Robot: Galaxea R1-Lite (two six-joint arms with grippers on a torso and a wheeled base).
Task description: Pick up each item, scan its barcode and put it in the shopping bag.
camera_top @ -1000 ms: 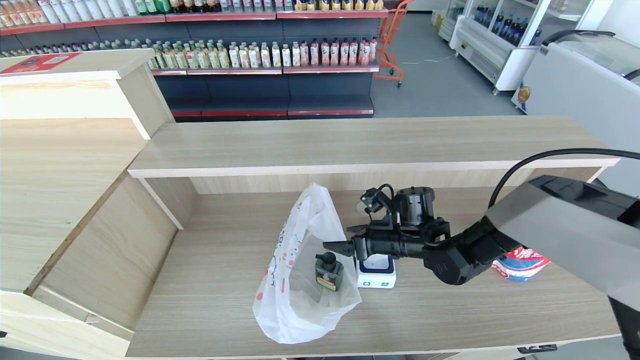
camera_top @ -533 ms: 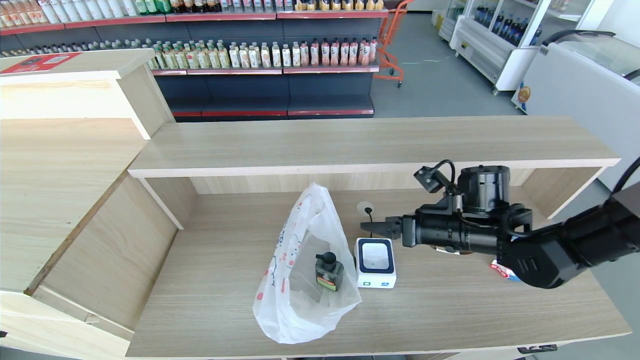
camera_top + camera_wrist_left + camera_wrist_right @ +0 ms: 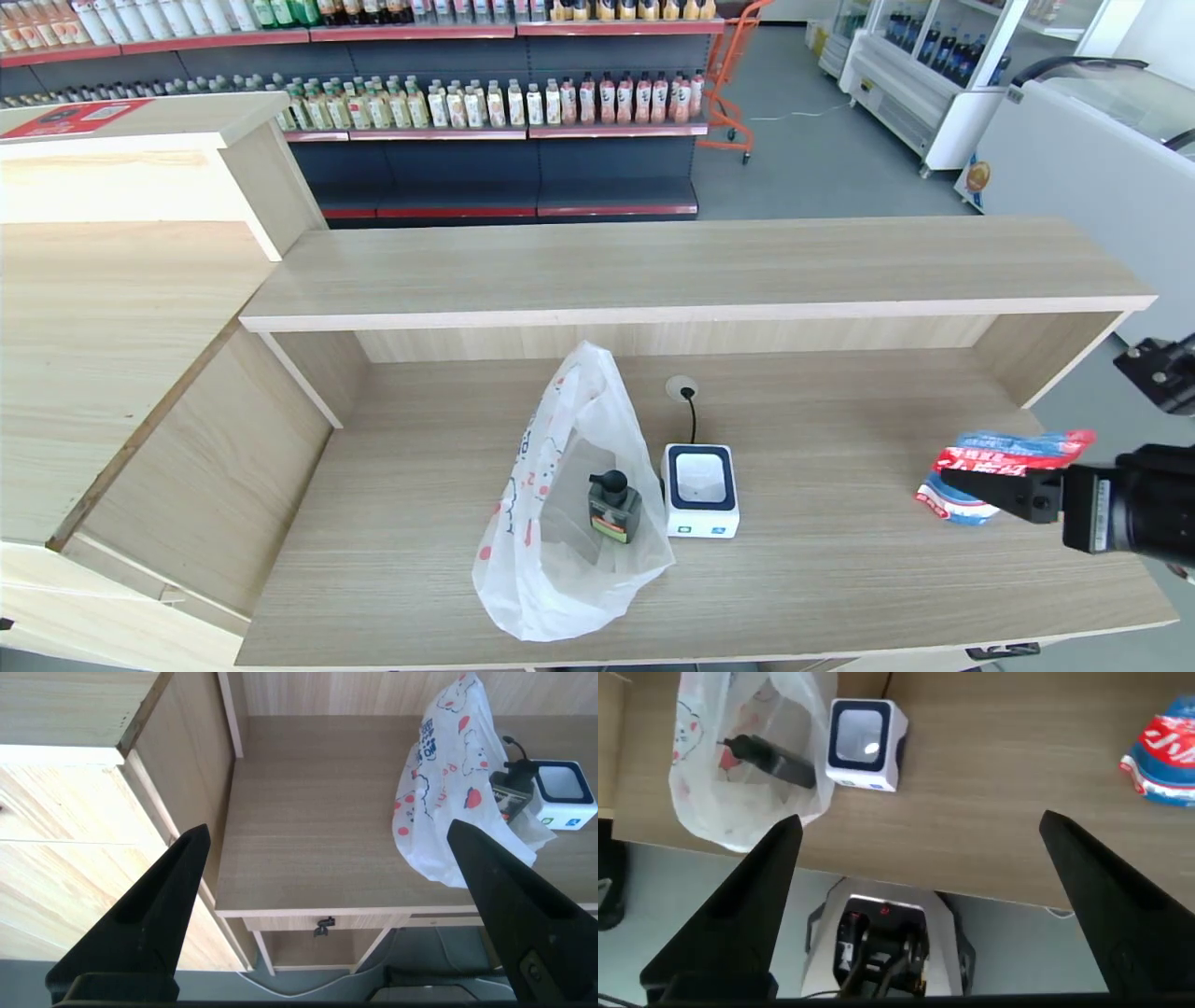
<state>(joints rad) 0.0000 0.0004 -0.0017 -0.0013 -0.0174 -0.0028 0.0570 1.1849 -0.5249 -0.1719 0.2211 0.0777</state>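
A white shopping bag (image 3: 560,523) with red print stands on the counter, and a dark pump bottle (image 3: 613,507) rests inside it. Just right of the bag sits the white scanner (image 3: 700,490). A blue and red packet (image 3: 980,509) lies near the counter's right end. My right gripper (image 3: 971,485) is open with nothing in it. It hangs at the right end and overlaps the packet in the head view. The right wrist view has that gripper (image 3: 920,915) well above the counter's front edge, apart from the packet (image 3: 1167,751). My left gripper (image 3: 327,924) is open, high off the counter's left front, far from the bag (image 3: 448,784).
A raised wooden ledge (image 3: 691,271) runs along the back of the counter, and a side panel (image 3: 205,476) closes its left end. The scanner's cable runs back to a round hole (image 3: 681,385). Store shelves and freezers stand beyond.
My right arm has drawn back from beside the bag's mouth, past the scanner, to the counter's right end. The packet it was covering now shows. Bag, bottle and scanner have stayed put.
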